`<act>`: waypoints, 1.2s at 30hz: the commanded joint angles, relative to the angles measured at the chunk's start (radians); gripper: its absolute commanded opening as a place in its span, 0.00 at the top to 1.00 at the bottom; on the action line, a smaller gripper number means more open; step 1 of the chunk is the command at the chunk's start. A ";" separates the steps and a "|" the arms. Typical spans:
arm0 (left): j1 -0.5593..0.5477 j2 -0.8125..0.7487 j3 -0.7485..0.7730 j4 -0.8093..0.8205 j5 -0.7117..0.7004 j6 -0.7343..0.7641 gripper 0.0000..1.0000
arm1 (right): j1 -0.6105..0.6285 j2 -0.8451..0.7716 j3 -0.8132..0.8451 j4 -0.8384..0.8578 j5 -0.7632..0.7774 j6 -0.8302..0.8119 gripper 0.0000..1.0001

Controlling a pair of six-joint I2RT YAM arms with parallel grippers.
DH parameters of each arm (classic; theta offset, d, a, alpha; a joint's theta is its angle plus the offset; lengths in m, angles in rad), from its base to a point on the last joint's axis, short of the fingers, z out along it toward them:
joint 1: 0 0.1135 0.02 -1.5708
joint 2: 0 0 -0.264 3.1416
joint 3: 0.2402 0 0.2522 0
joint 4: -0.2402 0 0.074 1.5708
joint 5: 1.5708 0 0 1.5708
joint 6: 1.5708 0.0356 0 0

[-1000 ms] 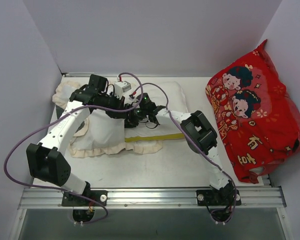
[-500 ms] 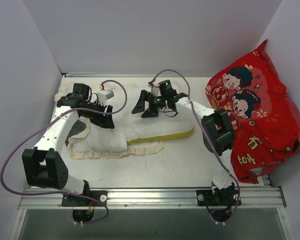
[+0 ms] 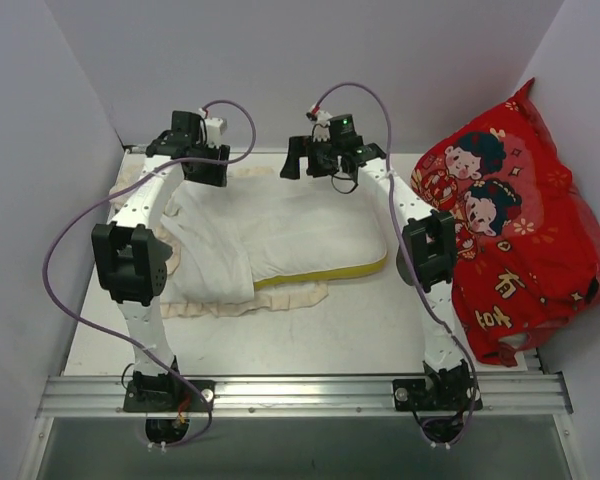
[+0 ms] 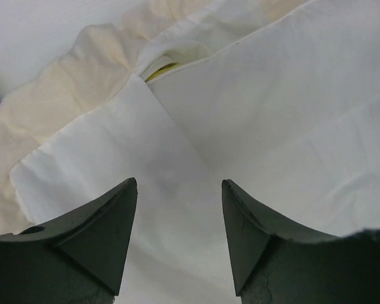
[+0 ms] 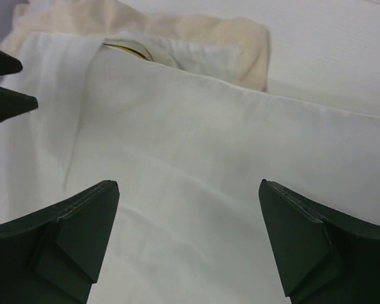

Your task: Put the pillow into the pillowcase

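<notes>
Seen from where I stand, both arms are built alike. The left arm (image 3: 140, 215) and the right arm (image 3: 405, 205) have slim white links joined by chunky black joint housings. Each stands on a black base (image 3: 168, 395) with pale bolt heads showing. A purple cable (image 3: 48, 275) runs loose beside the left arm, and a second purple cable (image 3: 360, 85) runs by the right wrist, where a small green light (image 3: 346, 124) glows. A small white box (image 3: 216, 128) sits on the left wrist. The fingers (image 4: 95, 234) are matt black wedges tapering to blunt tips.
</notes>
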 commanded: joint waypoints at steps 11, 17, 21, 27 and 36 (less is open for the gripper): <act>-0.039 0.306 0.272 0.051 -0.167 -0.038 0.62 | 0.029 0.135 -0.037 -0.130 -0.090 -0.199 0.25; -0.087 0.341 0.289 0.050 -0.065 0.008 0.98 | 0.029 0.062 -0.170 -0.127 -0.180 -0.232 0.72; -0.137 0.332 0.295 0.053 0.082 0.025 1.00 | 0.043 0.018 -0.256 -0.122 -0.239 -0.229 0.98; -0.177 0.231 0.240 0.063 0.345 -0.015 1.00 | 0.081 -0.180 -0.538 -0.067 -0.286 -0.233 1.00; -0.058 0.308 0.437 -0.016 0.193 0.114 0.33 | -0.043 -0.476 -0.723 -0.140 -0.231 -0.120 0.30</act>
